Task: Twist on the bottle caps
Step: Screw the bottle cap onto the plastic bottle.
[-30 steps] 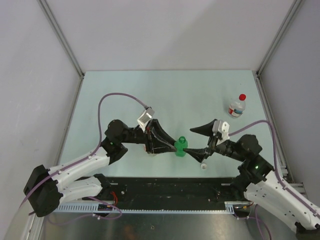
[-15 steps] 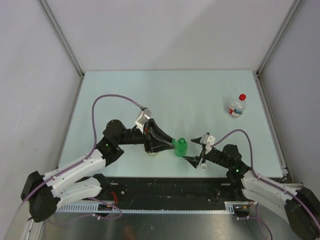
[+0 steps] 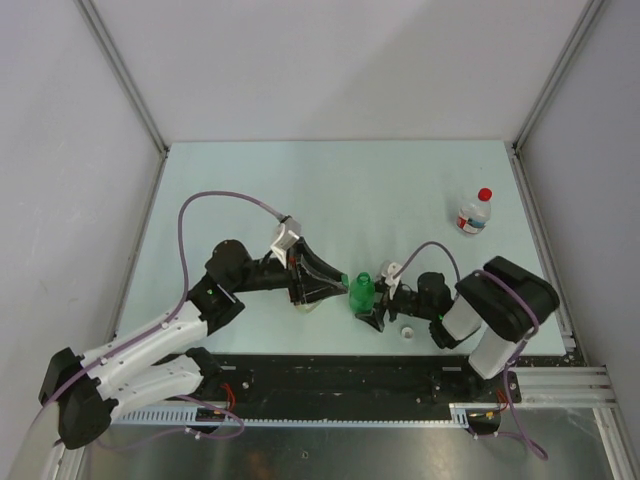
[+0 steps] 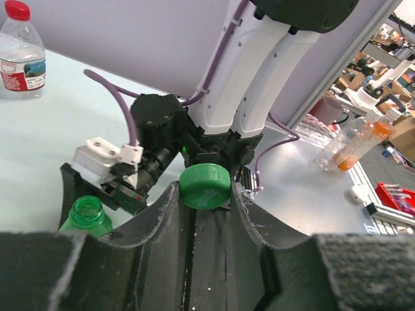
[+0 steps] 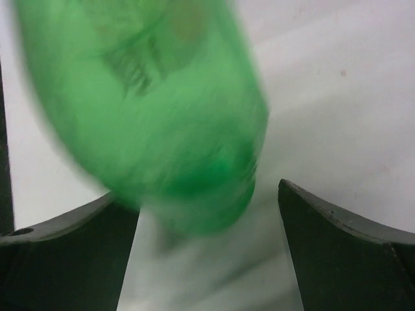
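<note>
My left gripper [image 3: 337,283] is shut on the green cap [image 4: 205,186], held just left of the green bottle [image 3: 361,293]. The bottle's open mouth [image 4: 85,214] shows below and left of the cap in the left wrist view. My right gripper [image 3: 378,300] is open and low, with its fingers [image 5: 343,253] on either side of the green bottle's blurred body [image 5: 142,97]. The white cap [image 3: 407,332] lies on the table just right of the right gripper. The red cap [image 3: 485,194] sits on the small clear bottle [image 3: 470,217] at the far right.
The table's near edge [image 3: 330,352] runs just below both grippers. A pale object [image 3: 308,304] is partly hidden under my left gripper. Grey walls close in the back and sides. The right arm [image 4: 259,65] rises directly behind the green cap in the left wrist view.
My right arm has swung down and left, bringing its open gripper from above the table down around the green bottle. My left gripper has stayed shut on the green cap and barely shifted.
</note>
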